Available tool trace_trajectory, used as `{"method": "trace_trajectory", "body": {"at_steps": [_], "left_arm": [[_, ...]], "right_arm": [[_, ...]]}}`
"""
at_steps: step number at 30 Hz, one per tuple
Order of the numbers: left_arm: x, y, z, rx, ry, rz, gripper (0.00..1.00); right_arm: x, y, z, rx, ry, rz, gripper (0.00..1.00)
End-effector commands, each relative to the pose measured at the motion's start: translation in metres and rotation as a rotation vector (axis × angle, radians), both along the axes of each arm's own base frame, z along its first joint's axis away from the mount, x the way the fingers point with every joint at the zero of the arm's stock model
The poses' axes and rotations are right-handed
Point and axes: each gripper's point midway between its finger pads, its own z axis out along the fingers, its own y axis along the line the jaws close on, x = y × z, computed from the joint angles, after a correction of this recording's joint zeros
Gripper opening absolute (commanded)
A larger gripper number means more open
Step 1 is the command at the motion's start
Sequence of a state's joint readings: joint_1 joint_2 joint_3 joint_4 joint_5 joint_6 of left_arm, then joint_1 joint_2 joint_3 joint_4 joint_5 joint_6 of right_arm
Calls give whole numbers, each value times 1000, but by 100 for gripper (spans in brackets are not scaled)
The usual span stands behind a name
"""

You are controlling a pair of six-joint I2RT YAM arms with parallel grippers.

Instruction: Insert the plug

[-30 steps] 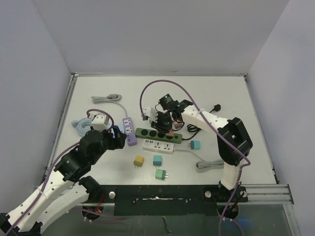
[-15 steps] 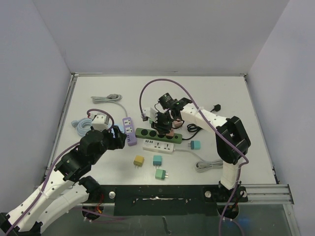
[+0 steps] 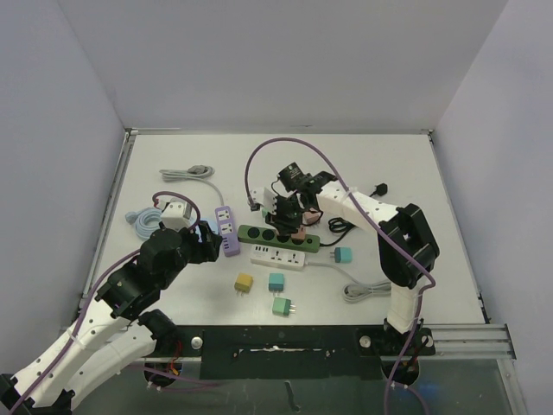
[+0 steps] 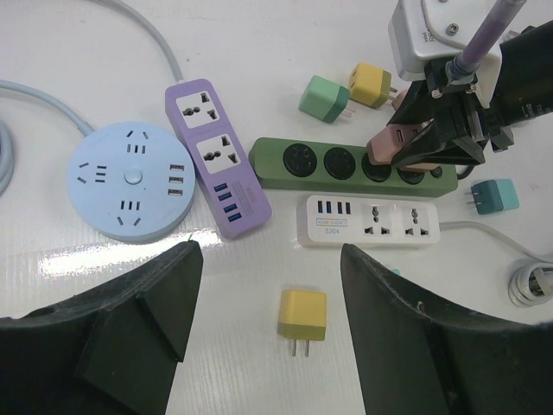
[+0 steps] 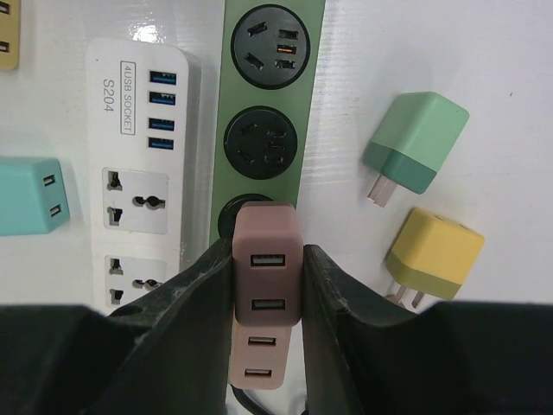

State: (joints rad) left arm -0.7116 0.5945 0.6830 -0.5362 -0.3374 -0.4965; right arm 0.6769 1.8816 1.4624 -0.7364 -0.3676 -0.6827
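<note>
Clamping the pink plug [image 5: 267, 290] between its fingers, the right gripper [image 5: 268, 251] holds it directly over the third socket [image 5: 226, 213] of the green strip [image 5: 270, 95], long side along the strip, while the left gripper [image 4: 270, 294], fingers apart, hovers farther off.

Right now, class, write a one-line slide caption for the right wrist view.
Right gripper clamps a pink USB plug over the green power strip, beside a white strip.
</note>
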Motion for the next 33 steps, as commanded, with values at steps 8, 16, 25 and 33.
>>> {"method": "trace_trajectory", "body": {"at_steps": [8, 16, 25, 33], "left_arm": [[4, 0, 7, -24, -21, 20, 64], [4, 1, 7, -24, -22, 23, 64], [5, 0, 3, -7, -10, 23, 64], [7, 0, 2, 3, -5, 26, 64]], "right_arm": [[-10, -14, -27, -68, 96, -7, 5], [12, -37, -42, -166, 37, -79, 16], [22, -47, -20, -197, -10, -124, 28], [28, -48, -10, -216, -25, -130, 36]]}}
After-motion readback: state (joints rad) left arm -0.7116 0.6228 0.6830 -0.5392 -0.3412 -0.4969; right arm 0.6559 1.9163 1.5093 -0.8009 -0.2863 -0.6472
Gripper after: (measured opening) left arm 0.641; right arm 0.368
